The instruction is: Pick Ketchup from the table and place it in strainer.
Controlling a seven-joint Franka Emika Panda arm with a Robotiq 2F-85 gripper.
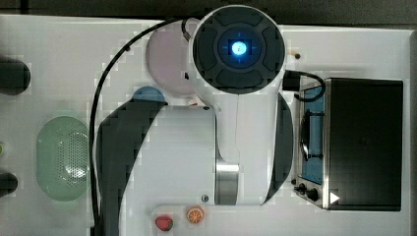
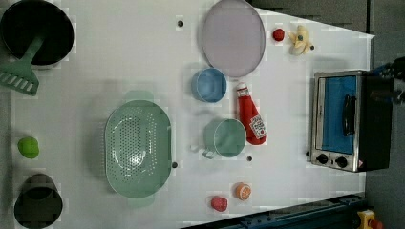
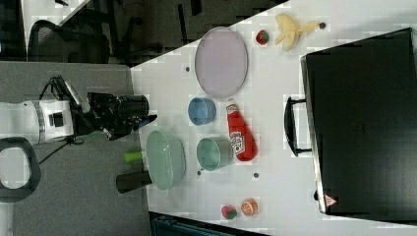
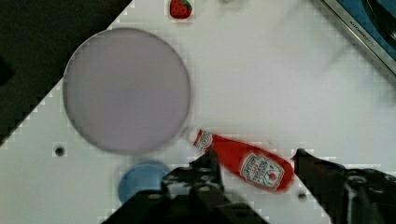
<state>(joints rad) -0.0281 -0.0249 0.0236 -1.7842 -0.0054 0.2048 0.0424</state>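
On table: one Ketchup [image 2: 251, 121] (lying), one strainer [image 2: 137, 149].

The top view looks straight down from close above the arm [image 1: 236, 113], whose body hides much of the counter [image 1: 64, 54]. The left view looks steeply down from farther back onto the whole counter, and the right view looks across it from one side; both share the strainer [image 2: 138, 149] and toaster oven [image 2: 351, 121]. The wrist view looks down at the Ketchup [image 4: 245, 160] from high above.
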